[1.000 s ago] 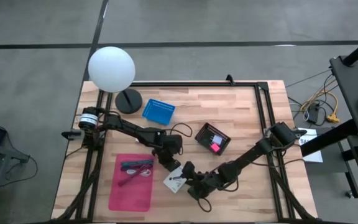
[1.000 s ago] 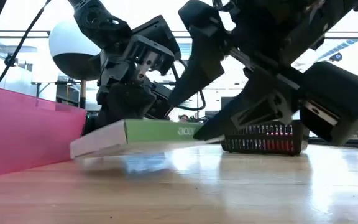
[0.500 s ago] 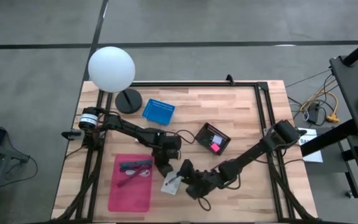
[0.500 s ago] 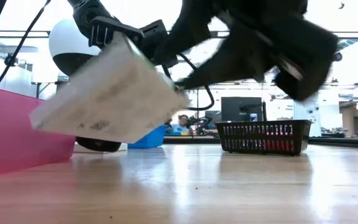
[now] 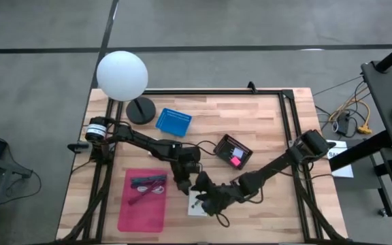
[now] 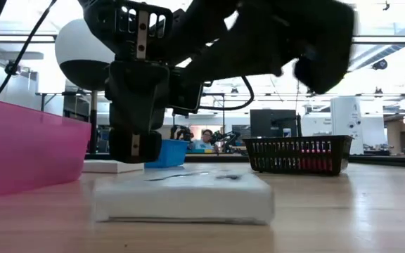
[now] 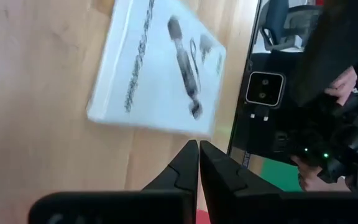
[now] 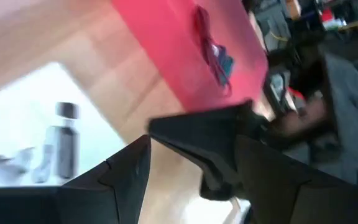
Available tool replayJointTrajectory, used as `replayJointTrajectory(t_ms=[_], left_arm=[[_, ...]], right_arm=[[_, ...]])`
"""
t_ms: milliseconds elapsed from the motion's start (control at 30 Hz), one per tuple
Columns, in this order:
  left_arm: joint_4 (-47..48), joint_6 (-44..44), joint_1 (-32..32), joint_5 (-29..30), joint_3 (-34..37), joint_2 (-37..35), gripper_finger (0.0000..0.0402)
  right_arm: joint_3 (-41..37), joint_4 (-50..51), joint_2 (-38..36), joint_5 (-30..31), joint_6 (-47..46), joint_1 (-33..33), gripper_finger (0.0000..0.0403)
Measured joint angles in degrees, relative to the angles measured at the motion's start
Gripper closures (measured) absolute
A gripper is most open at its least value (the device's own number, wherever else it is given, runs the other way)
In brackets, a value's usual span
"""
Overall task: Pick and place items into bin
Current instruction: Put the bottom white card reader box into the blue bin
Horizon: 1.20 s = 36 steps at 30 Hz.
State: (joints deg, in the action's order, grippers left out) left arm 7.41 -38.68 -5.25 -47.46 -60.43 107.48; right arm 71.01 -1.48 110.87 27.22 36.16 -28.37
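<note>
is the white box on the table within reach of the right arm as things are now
Probably yes. The white box lies flat on the table, right by the right hand, which is open with nothing in it. The shut left hand sits close beside it and may crowd the approach.

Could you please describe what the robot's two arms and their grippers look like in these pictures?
Both arms are dark, nearly black, jointed segments with thin black cables looping alongside. The left arm has a silver and black cylindrical base joint. The left gripper ends in two slim, tapered black fingers; the right gripper has broader, angular black fingers.
</note>
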Motion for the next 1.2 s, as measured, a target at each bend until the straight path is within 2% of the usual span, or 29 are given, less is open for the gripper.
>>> replayJointTrajectory(t_ms=[133, 233, 300, 367, 433, 467, 633, 867, 1067, 1200], left_arm=[[0.2, -0.1, 0.0, 0.1, 0.2, 0.0, 0.0401], [0.2, -1.3, 0.0, 0.2, 0.2, 0.0, 0.0401], [0.3, -1.5, -0.1, 0.3, 0.3, 0.0, 0.0401], [0.5, -1.5, -0.1, 0.3, 0.3, 0.0, 0.0401], [0.5, -1.5, -0.1, 0.4, 0.3, 0.0, 0.0401], [0.5, -1.8, -0.1, 0.4, 0.4, 0.1, 0.0401], [0.6, -6.6, -0.2, 2.1, 1.0, 0.1, 0.0401], [0.5, -11.8, -0.5, 4.7, 1.6, 0.1, 0.0401], [0.5, -11.0, -1.3, 5.8, 1.8, 0.1, 0.0401], [0.4, -10.6, -1.3, 5.8, 1.8, 0.1, 0.0401]], right_arm=[[0.0, 2.1, 0.0, 0.1, -2.7, 0.1, 0.0184], [0.0, 9.5, -0.5, -1.0, -8.0, -0.5, 0.0184], [0.0, 14.3, -0.7, -4.2, -10.9, -0.8, 0.0184], [-0.1, 17.6, -0.6, -10.1, -11.9, -1.1, 0.0184], [-0.4, 17.5, 0.0, -15.8, -9.6, -1.2, 0.0184], [-0.5, 17.2, 0.4, -16.6, -8.1, -1.4, 0.0184], [-0.6, 15.2, 3.5, -16.5, -2.2, -1.3, 0.0184], [-0.6, 10.5, 6.1, -14.8, -0.6, -1.3, 0.0183], [-0.6, 5.7, 6.3, -12.7, 2.5, -1.2, 0.0183], [-0.9, 5.8, 6.3, -12.7, 3.0, -1.2, 0.0183]])
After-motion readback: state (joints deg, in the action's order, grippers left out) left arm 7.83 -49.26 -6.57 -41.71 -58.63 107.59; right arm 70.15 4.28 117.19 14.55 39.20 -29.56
